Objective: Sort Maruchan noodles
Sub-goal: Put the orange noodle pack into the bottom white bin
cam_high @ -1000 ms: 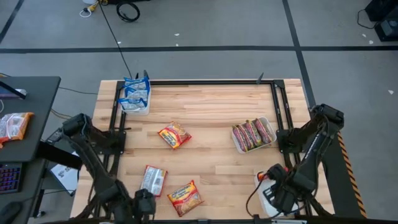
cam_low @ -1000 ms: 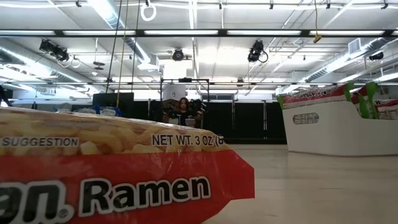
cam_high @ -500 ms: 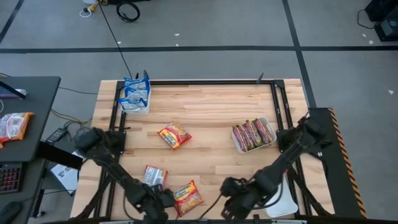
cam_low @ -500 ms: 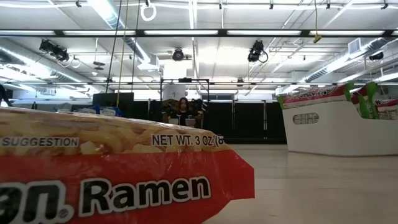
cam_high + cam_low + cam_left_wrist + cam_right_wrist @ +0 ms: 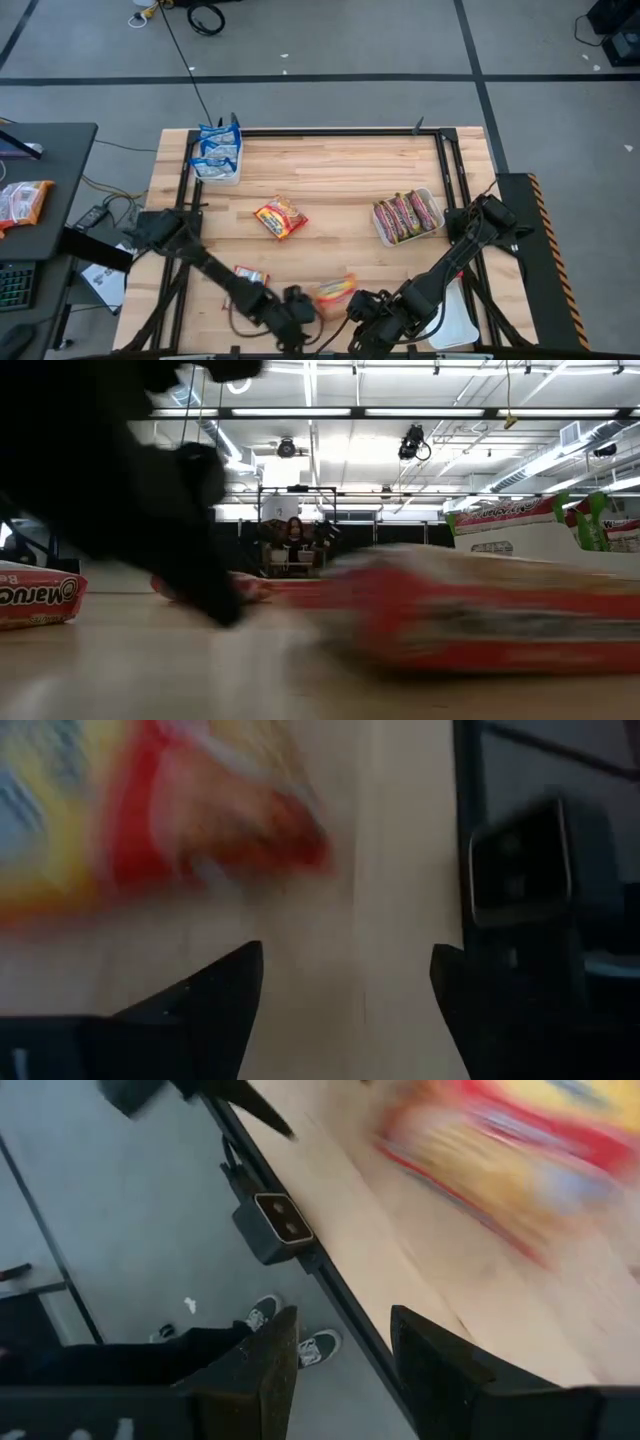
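The wooden table (image 5: 330, 200) fills the centre of the high view. Both arms reach across its lower edge. The left gripper (image 5: 298, 305) sits at lower centre, fingers (image 5: 215, 990) spread wide with bare wood between them and nothing held. The right gripper (image 5: 362, 310) sits just beside it to the right, fingers (image 5: 265, 1365) parted with nothing between them.

A blurred red-yellow packet (image 5: 336, 290) lies between the two grippers; its print is unreadable. A silver-pink packet (image 5: 248, 277) lies to the lower left, partly covered by the left arm. In the low view a red packet at the left edge (image 5: 35, 598) shows the letters "Maruc". A red-yellow packet (image 5: 280, 218) lies alone at mid-table, print too small to read.

The white tray at right (image 5: 384, 235) holds red and green packets (image 5: 408, 212) standing on edge. The white tray at upper left (image 5: 222, 177) holds blue-white packets (image 5: 218, 150). A person's shoes (image 5: 320, 1346) show on the floor beyond the table edge in the right wrist view.
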